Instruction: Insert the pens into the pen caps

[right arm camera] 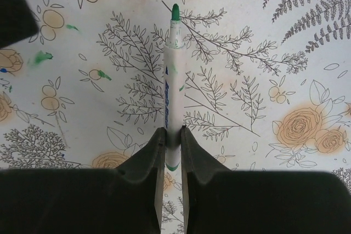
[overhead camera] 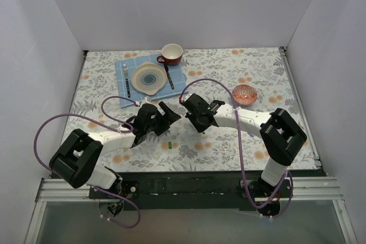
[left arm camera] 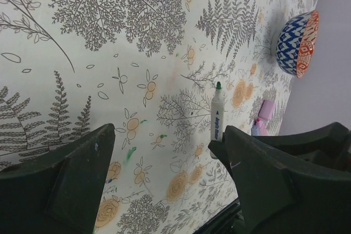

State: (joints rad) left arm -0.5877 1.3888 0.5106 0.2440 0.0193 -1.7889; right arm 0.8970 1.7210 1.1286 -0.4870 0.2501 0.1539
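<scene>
My right gripper [right arm camera: 173,135] is shut on a slim white pen [right arm camera: 173,80] with a green tip and holds it by its rear end, tip pointing away over the floral cloth. The same pen [left arm camera: 217,116] shows in the left wrist view, just beside my left gripper's right finger [left arm camera: 258,168]. My left gripper [left arm camera: 164,135] is open and empty, close to the right gripper [overhead camera: 189,110] at the table's middle. A small dark green cap [overhead camera: 170,143] lies on the cloth just in front of the left gripper [overhead camera: 171,114]. Pink and lilac pieces [left arm camera: 264,114] lie further off.
A blue placemat [overhead camera: 123,70] at the back holds a plate [overhead camera: 148,78], a fork [overhead camera: 126,79] and a knife [overhead camera: 168,75], with a red cup [overhead camera: 171,54] behind. A patterned bowl [overhead camera: 245,94] stands to the right. Green ink smears [left arm camera: 130,153] mark the cloth.
</scene>
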